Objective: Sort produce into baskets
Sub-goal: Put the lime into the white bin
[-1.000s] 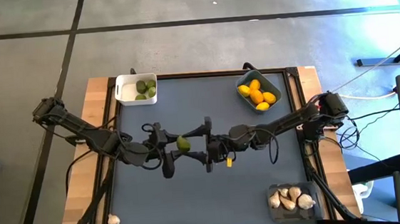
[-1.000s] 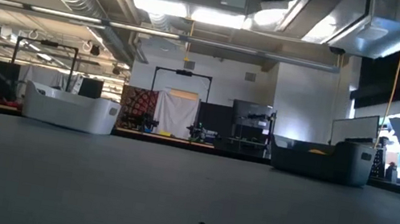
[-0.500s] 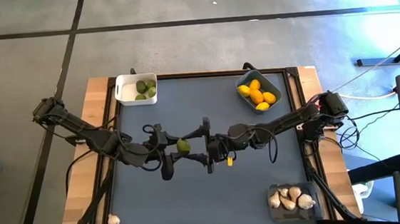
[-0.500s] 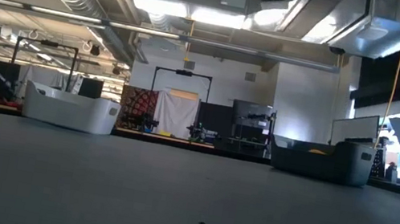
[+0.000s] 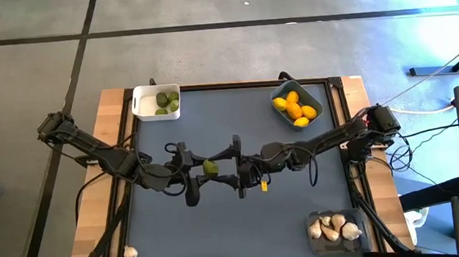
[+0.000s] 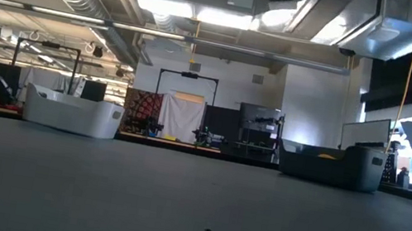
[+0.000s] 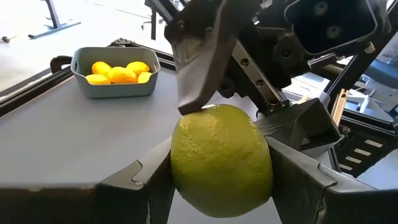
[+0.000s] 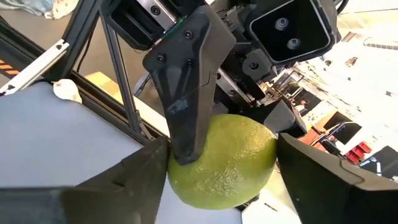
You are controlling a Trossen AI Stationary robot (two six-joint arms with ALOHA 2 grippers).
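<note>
Green fruit point(image 5: 210, 168): mid-counter, above the dark mat, pinched between both claws.
Left claw point(image 5: 204, 174): clenched on the green fruit, fingers either side.
Right claw point(image 5: 220, 169): fingers spread around the same fruit; contact unclear.
White basket point(image 5: 142, 105): far-left of the fruit, holds green pieces.
Blue-grey basket point(image 5: 312, 97): far-right, holds yellow fruits.
Dark grey basket point(image 5: 333, 228): near-right, holds garlic.
Loose garlic bulb point(image 5: 129, 254): near-left counter point(image 5: 300, 189) corner.

I count three baskets point(image 5: 156, 102), one green fruit point(image 5: 209, 167) between my fingers point(image 7: 298, 180), and one garlic bulb point(image 5: 129, 254) lying alone.
</note>
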